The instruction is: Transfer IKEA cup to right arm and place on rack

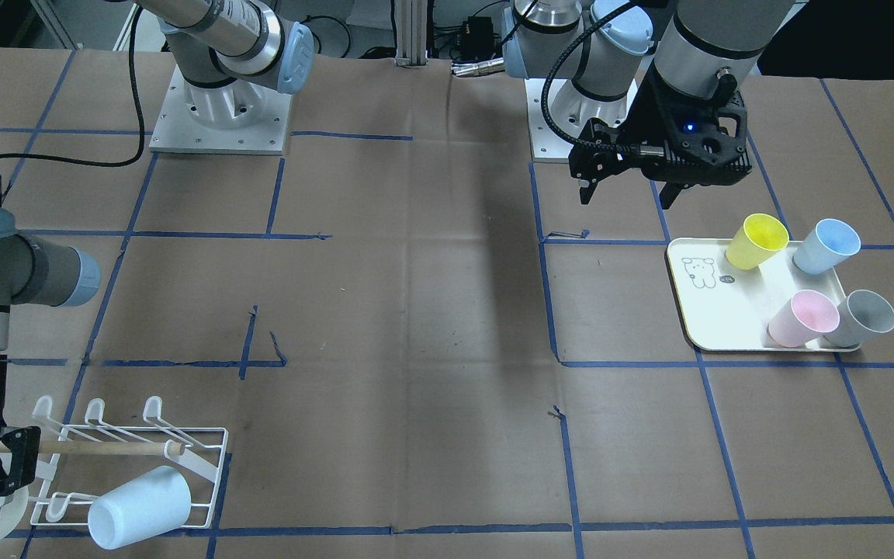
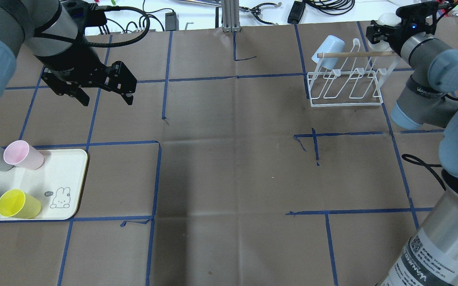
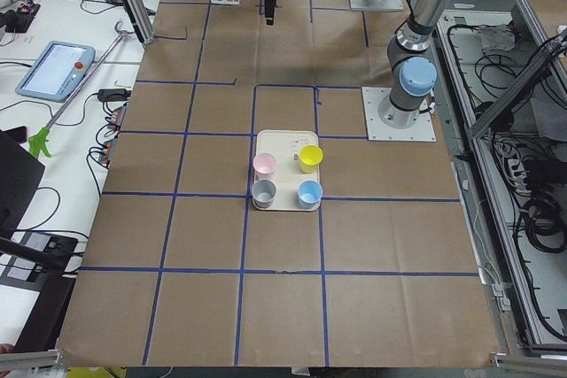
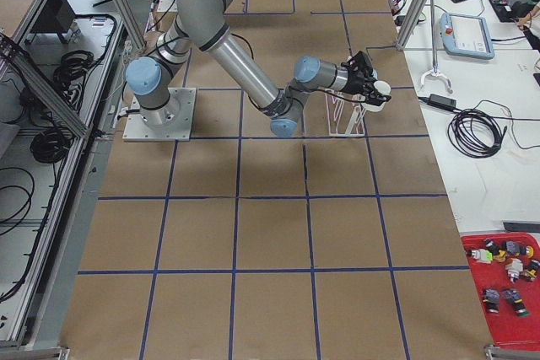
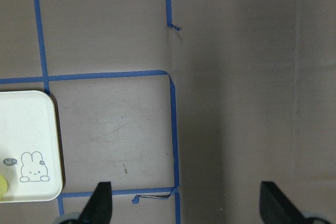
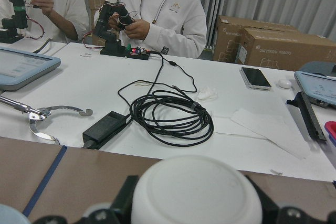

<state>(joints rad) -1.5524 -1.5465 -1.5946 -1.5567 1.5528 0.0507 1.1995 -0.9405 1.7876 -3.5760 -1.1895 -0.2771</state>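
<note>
While right gripper (image 2: 387, 23) clamps white cup (image 6: 197, 190) just beside rack (image 2: 346, 85) | hook it mouth-down on free prong (image 1: 152, 405), clear of blue cup (image 2: 328, 47) | left gripper (image 2: 106, 101) spread wide, empty

Take the rack (image 2: 346, 92) as your mark. A cup (image 2: 327, 47) hangs at its left end, on the side away from the robot. A second cup (image 6: 197, 192) sits in the right gripper (image 2: 388, 24), just off its right end. Well to its left and nearer the robot lies the tray (image 2: 74, 171), carrying four cups (image 2: 18, 203).
</note>
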